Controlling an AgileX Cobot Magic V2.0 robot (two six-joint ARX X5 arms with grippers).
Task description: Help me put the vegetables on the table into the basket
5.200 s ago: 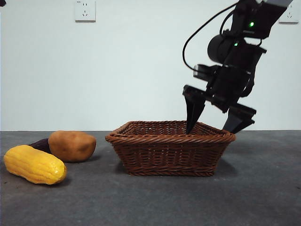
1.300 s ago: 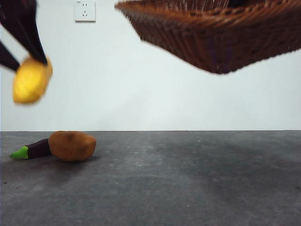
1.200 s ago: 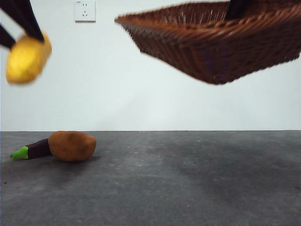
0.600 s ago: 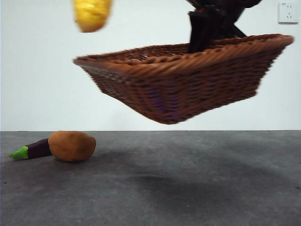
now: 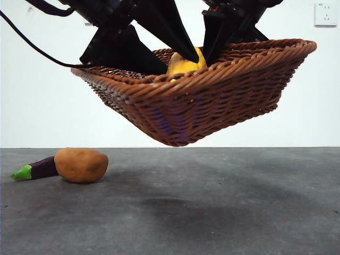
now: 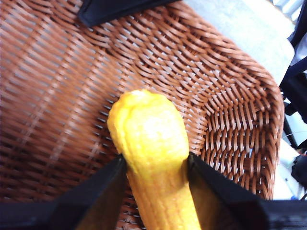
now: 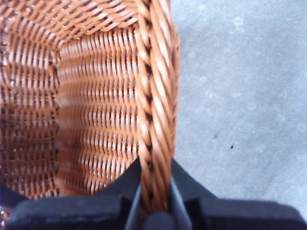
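The brown wicker basket (image 5: 212,101) hangs tilted in the air above the table (image 5: 223,212). My right gripper (image 7: 156,191) is shut on its braided rim (image 7: 154,120) and shows at the top of the front view (image 5: 220,37). My left gripper (image 6: 156,167) is shut on the yellow corn cob (image 6: 148,134) and holds it inside the basket (image 6: 230,120), above the woven bottom. From the front, only the corn's tip (image 5: 183,65) shows over the rim, between the left gripper's jaws (image 5: 180,53). The brown potato (image 5: 81,164) and the purple eggplant (image 5: 37,169) lie on the table at the left, touching.
Both black arms crowd the top of the front view over the basket. A cable (image 5: 32,48) hangs at the upper left. A wall socket (image 5: 325,14) sits on the white wall at the upper right. Grey table (image 7: 240,96) lies below the raised basket.
The basket has been lifted off the table and the corn picked up. In the last half second the corn came down from above the basket's left side into it.
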